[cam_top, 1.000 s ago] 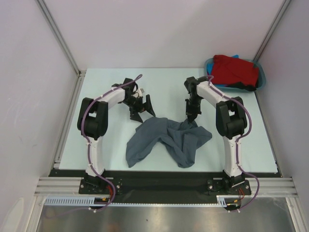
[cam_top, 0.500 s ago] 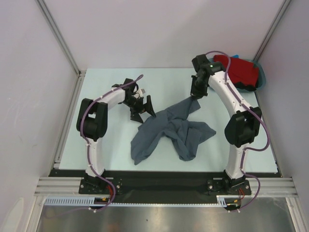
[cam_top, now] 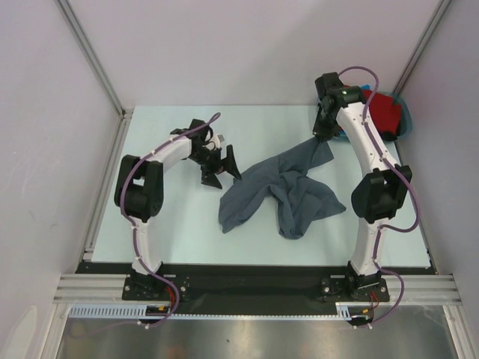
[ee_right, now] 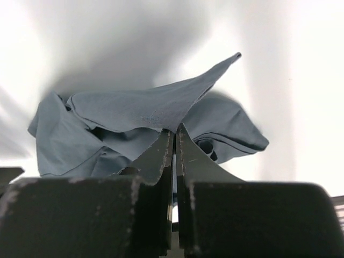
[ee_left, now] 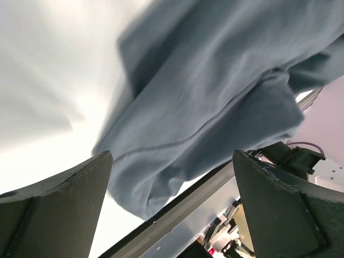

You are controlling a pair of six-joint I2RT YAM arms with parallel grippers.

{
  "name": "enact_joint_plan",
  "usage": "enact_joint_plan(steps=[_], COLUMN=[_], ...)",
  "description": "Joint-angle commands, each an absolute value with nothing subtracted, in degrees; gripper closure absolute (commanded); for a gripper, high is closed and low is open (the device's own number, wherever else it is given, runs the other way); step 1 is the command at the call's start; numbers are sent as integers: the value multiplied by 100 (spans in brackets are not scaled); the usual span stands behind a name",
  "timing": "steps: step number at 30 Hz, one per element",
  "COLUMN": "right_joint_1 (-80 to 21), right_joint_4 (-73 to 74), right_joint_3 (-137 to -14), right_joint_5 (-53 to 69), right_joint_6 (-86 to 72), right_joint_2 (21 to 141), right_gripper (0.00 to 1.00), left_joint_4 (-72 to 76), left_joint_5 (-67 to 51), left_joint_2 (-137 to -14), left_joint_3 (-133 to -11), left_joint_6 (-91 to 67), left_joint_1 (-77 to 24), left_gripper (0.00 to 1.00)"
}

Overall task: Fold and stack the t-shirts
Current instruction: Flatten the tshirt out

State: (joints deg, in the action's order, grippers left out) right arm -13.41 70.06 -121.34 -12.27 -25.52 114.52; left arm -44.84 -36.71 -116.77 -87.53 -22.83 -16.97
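At upper right, my right gripper (cam_top: 322, 137) pinches the limp, dark grey t-shirt (cam_top: 281, 191), seemingly by a hem; my splayed, empty left gripper (cam_top: 222, 170) should take another edge.

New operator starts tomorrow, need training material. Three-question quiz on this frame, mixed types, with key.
1. True or false: the left gripper is open and holds nothing.
2. Where is the red shirt? A) in the tub at the far right corner B) lying flat, front left C) hanging from the left gripper
3. Fill in: the right gripper is shut on an edge of the ___ shirt.
Key: 1 true; 2 A; 3 grey, meaning the grey shirt.
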Motion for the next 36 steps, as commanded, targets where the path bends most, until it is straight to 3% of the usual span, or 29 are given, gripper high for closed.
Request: enact_joint_plan(steps=[1, 7, 12, 24, 25, 27, 29, 31, 32, 34, 36], right_joint_1=[-1231, -1178, -1178, -1187, -1178, -1178, -1178, -1187, -1178, -1178, -1178], right_joint_4=[7014, 7014, 7031, 7207, 7216, 7207, 7216, 7216, 7190, 7181, 7163], right_joint_3=[-12147, -12147, -12199, -12235, -12208, -12164, -12138, -12146, -12146, -12173, -12190], right_joint_5=[-1670, -1336, -1108, -941, -940, -923, -923, -932, -923, -932, -914], right_joint_6=[-2567, -2558, -2558, -2575, -2566, -2558, -2540, -2531, -2514, -2505, -2479], right_joint_2=[10996, 10969, 10907, 10740, 10723, 10731, 10723, 10740, 10732, 10749, 10775], right_gripper=[100, 100, 100, 100, 100, 100, 100, 100, 100, 100, 100], left_joint_4=[-4360, -3439, -2874, -3111, -3181, -3182, -3225, -3269, -3287, -3401, -3445], left_joint_5=[-3762, -4271, -4623, -3455, -3428, -3462, -3454, -3410, -3410, -3340, -3270], left_joint_2=[-11093, -11065, -11776, -12419, -12445, -12472, -12507, -12507, -12498, -12481, -12384], left_joint_3=[-8570, -7911, -8295, -9000, -9070, -9105, -9193, -9237, -9237, -9272, -9246], left_joint_6=[-2110, -2311, -2487, -2470, -2435, -2391, -2382, -2373, -2356, -2321, -2250], left_joint_1=[-1731, -1766, -2030, -2197, -2206, -2215, -2223, -2241, -2250, -2259, -2259], left_gripper=[0, 0, 0, 1, 5, 28, 60, 74, 86, 99, 100])
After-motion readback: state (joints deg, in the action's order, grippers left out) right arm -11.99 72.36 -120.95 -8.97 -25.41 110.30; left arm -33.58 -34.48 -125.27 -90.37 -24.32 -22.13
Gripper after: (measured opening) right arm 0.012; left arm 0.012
